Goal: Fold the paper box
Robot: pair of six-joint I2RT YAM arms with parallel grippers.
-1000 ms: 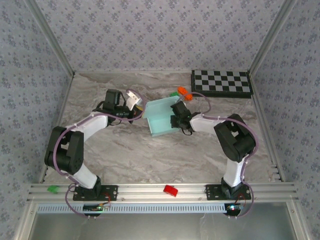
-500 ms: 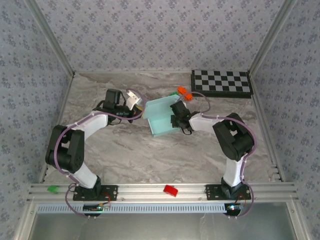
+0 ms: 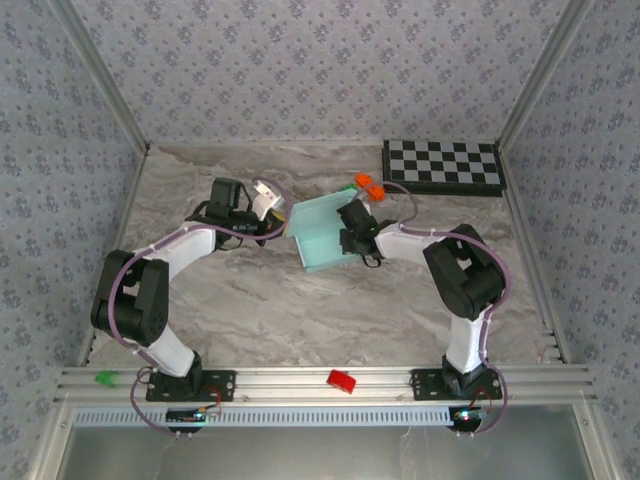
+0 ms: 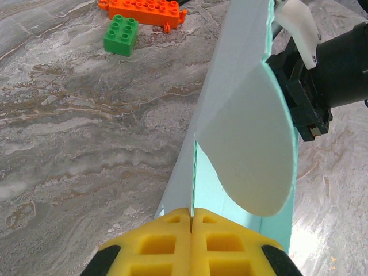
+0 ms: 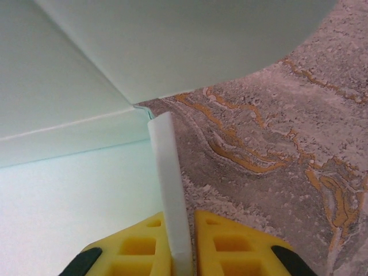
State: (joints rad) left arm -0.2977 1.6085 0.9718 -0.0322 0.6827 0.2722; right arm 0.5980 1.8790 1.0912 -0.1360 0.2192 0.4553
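On the marble table (image 3: 230, 300), the left fingers (image 4: 201, 241) are clenched on the thin left edge of the box (image 3: 322, 233), yellow pads pressed together with the card pinched between them. From that wrist the held panel stands on edge and runs straight away from the fingers toward a green brick (image 4: 121, 35) and an orange brick (image 4: 144, 8). A pale rounded flap (image 4: 253, 161) bends off its right side toward the black body of the right arm. From above, the aqua box sits mid-table between the two arms, open side up, looking nearly square, so its long axis is hard to call. It is turned slightly, with its left edge running from far-left to near-right. The right fingers (image 5: 201, 241) reach in from the box's right side and are closing around a narrow white strip of its card, which stands upright between the pads beside a fold. A checkerboard (image 3: 443, 165) lies at the far right, well apart from the box.
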